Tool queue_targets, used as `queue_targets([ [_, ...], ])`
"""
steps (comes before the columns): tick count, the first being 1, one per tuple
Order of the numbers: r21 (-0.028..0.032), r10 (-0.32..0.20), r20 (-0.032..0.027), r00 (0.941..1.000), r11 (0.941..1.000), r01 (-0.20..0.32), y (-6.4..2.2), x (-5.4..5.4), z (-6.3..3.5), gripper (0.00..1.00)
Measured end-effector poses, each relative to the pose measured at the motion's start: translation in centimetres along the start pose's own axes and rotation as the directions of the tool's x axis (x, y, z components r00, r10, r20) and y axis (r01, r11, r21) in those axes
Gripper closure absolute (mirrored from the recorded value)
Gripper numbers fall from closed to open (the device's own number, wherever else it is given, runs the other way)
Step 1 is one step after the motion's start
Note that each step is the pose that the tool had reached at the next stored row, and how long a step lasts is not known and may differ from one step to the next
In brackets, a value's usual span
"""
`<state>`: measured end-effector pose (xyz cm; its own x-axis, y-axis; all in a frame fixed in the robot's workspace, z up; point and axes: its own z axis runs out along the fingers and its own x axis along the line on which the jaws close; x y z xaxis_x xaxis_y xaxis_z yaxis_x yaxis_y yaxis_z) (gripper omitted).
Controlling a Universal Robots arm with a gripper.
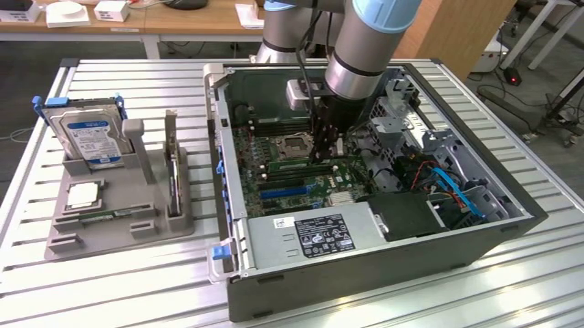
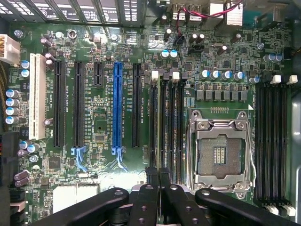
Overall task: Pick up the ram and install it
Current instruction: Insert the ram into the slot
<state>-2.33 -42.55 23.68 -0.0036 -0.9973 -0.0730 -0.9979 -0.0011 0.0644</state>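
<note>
Two black jaws are pressed almost together. Between their fingertips [image 2: 151, 178] I judge that they pinch the ram [image 2: 158, 122], which shows as one thin pale edge running along a memory slot just beside the processor socket [image 2: 220, 153]. The stick stands upright on its long edge, in line with the slot; whether it is fully seated I cannot tell. On the other side of the socket lie more dark slots [image 2: 275, 141], which appear empty. Farther from the socket than the ram stands the blue expansion slot [image 2: 117, 108]. Well apart from the socket, outside the computer case [image 1: 365, 273] on the slatted surface [image 1: 109, 287], a grey holder [image 1: 119, 232] keeps a similar stick [image 1: 171, 167] on edge, a hard drive [image 1: 89, 140] and a small processor chip [image 1: 82, 195].

The ram is probably light and stiff but fragile, a thin board that should not be bent or twisted. The best hold is on its two flat faces near the middle of the upper edge, away from the contacts.
</note>
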Motion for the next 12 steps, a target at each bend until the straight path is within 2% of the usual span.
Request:
queue_targets([
  [12,-0.0001,0.000,-0.0004,1.0000,1.0000,0.000,-0.01,0.02,0.18,0.89],
])
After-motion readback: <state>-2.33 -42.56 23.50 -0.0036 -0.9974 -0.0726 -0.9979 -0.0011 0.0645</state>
